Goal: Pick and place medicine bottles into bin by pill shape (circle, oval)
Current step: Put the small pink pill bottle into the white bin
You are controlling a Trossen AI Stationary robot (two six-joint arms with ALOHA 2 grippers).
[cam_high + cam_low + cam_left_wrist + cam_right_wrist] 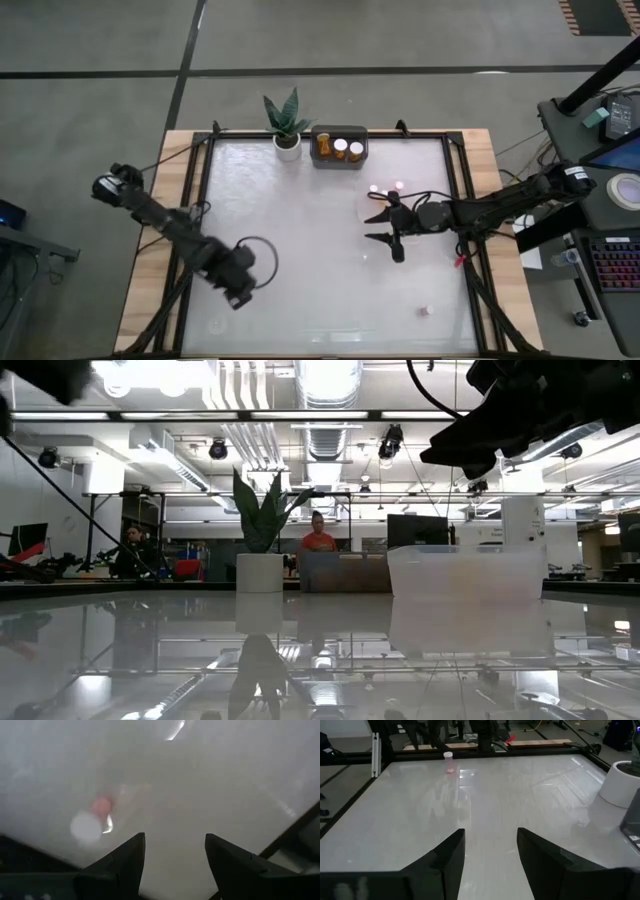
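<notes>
Both sets of jaws stand apart with nothing between them. Right gripper (385,228) hangs over the right half of the white table (300,280), fingers pointing toward the table's middle, the arm reaching in from the right edge. Its wrist view shows the two dark fingers (445,865) spread over bare tabletop.

Left gripper (175,865) sits low at the front left of the table (its arm crosses in from the left corner). Its wrist view shows a small pinkish bottle with a white cap (92,820) standing on the surface just ahead of the fingers, blurred, not touched.

Dark bin (340,148) at the far edge, centre, holds three amber bottles, two with white caps (340,148). White plant pot (287,146) stands just left of it, with spiky green leaves.

Three small pink bottles (386,187) stand together in a clear bin near the right gripper, on the far side of it. One more pinkish bottle (425,311) stands alone near the front right corner; the right wrist view catches a similar one (449,761) far off near the table's edge.

Low view: two people in the room behind, seated, far off.
</notes>
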